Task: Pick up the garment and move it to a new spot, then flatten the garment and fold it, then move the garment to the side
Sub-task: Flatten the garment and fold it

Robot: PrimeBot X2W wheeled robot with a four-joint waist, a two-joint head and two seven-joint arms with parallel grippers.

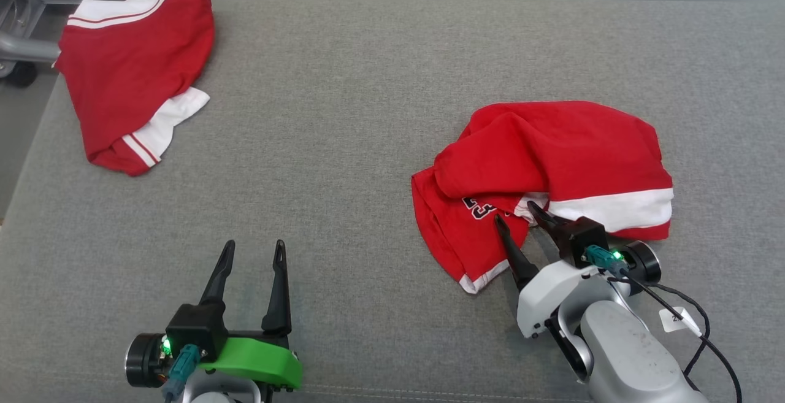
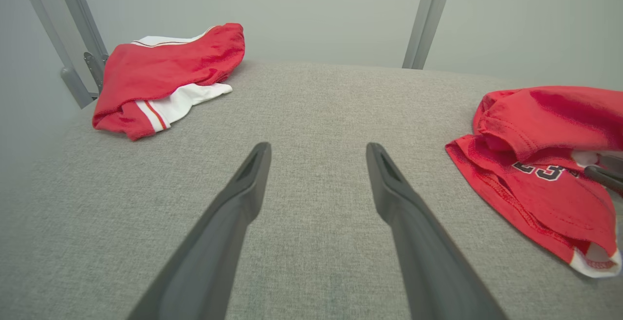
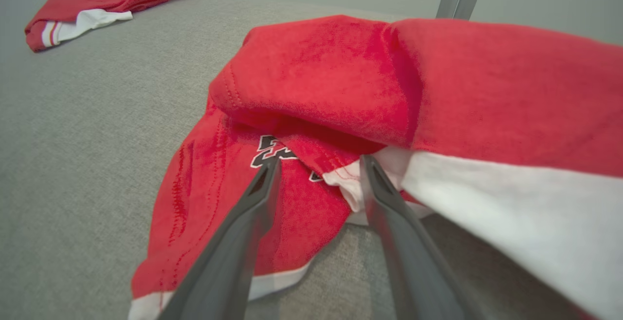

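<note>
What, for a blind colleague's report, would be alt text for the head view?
The right gripper, open, reaches into the near edge of a crumpled red-and-white garment on a grey table. The left gripper rests open at lower left; a second red garment lies far left.

A fold of the garment (image 1: 552,151) half hides its numerals (image 1: 478,208).
</note>
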